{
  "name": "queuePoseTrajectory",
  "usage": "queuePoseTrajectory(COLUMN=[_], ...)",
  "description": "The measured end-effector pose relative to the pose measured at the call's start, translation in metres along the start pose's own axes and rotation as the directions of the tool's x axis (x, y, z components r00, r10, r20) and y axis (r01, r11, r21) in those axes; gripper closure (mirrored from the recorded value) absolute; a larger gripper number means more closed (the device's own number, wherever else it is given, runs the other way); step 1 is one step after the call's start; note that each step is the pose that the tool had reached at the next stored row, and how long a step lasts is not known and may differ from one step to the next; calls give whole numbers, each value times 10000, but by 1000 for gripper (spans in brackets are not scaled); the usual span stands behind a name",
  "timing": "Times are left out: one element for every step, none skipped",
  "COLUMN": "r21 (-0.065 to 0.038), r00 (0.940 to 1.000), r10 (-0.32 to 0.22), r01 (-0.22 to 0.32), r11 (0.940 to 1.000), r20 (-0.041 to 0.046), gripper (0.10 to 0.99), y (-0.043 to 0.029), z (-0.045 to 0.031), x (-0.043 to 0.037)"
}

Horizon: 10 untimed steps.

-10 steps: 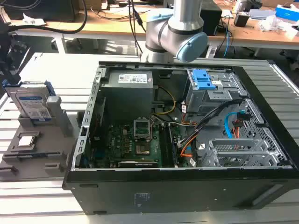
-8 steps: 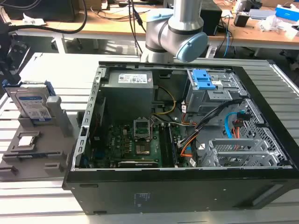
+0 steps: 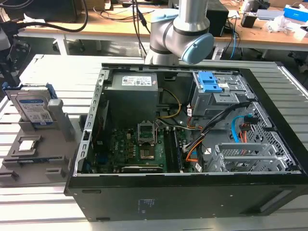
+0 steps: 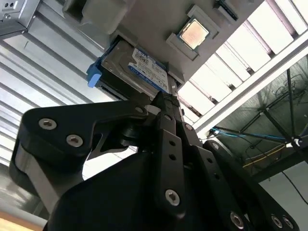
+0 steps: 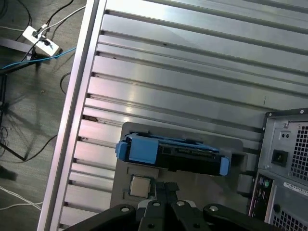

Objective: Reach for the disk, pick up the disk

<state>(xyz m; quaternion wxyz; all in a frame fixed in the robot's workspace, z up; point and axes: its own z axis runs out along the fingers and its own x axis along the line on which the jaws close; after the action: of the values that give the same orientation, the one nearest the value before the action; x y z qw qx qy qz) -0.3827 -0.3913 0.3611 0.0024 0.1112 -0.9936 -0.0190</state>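
The disk stands on edge in a grey holder at the exterior view's left, a silver drive with a white-and-blue label and blue side rails. In both wrist views the disk lies beyond the black fingertips, with open space between them. My gripper is shut, its fingers meeting at a point with nothing between them. The arm's silver and blue joint rises behind the computer case.
An open computer case with its motherboard, cables and drive cage takes up the middle of the slatted metal table. A small square processor chip sits in the holder beside the disk. Cables and a power strip lie on the floor.
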Motion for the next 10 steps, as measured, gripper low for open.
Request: queuePoseTrajectory(r21=[0,0,-1,-1,-1,-2,-2,-2,-3,-3], r00=[9994,9986,9975,9960,9946,9929,9920,9907,9891,9879], r10=[-347,-536,-708,-892,-1039,-1187,-1265,-1359,-1472,-1552], r01=[347,536,708,892,1039,1187,1265,1359,1472,1552], r11=[9994,9986,9975,9960,9946,9929,9920,9907,9891,9879], r20=[-13,-21,-27,-34,-40,-45,-49,-52,-56,-59], gripper=[980,980,980,980,980,980,980,980,980,980], y=[0,0,0,0,0,0,0,0,0,0], z=[0,0,0,0,0,0,0,0,0,0], x=[0,0,0,0,0,0,0,0,0,0])
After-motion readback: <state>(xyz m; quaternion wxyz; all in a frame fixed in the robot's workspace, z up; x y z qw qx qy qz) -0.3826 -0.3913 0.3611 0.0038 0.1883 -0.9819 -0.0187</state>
